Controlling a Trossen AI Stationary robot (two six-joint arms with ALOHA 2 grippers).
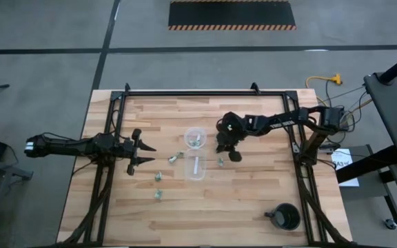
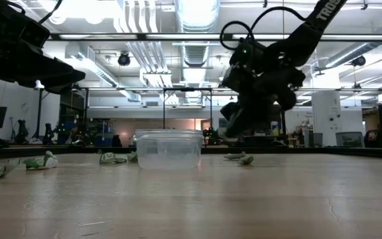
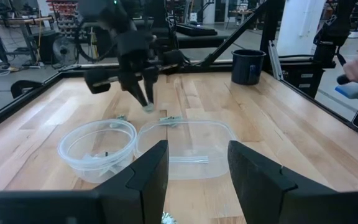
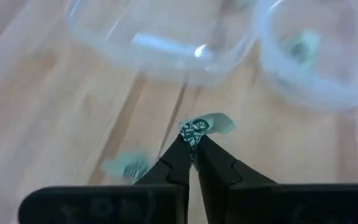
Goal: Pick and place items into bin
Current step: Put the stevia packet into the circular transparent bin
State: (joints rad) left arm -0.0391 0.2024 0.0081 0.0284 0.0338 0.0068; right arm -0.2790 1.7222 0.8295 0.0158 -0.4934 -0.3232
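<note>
Currently pinched between the closed tips of the right end effector (image 4: 193,144): one small green-and-whitish item (image 4: 205,126), raised off the bench (image 1: 253,207) and hanging just beside the clear rectangular container (image 4: 160,46). Same grasp visible from across the bench, at the tip of the right end effector (image 3: 146,102), above the wood behind both containers. Right arm stretched in from the right edge, wrist bent downward, end effector (image 1: 227,148) just right of the bin (image 1: 195,138).

Bin near the bench centre, upright, touching or nearly touching the rectangular container (image 1: 196,167), which lies just nearer the front edge with a white strip (image 1: 196,166) inside. Greenish bit (image 1: 196,140) already lying inside the bin; same bit (image 4: 303,45) blurred in the right wrist view.

Scattered loose on the wood: one item (image 1: 174,158) just left of the rectangular container, one (image 1: 158,177) farther left, one (image 1: 158,194) nearer the front edge, one (image 1: 220,162) just right of the rectangular container under the right arm.

Left end effector (image 1: 143,154) parked well left of the bin, fingers (image 3: 148,177) spread apart, gripping nothing, pointed toward the containers.

Black cup with a handle (image 1: 284,217) standing near the front right corner, well apart from everything else.
</note>
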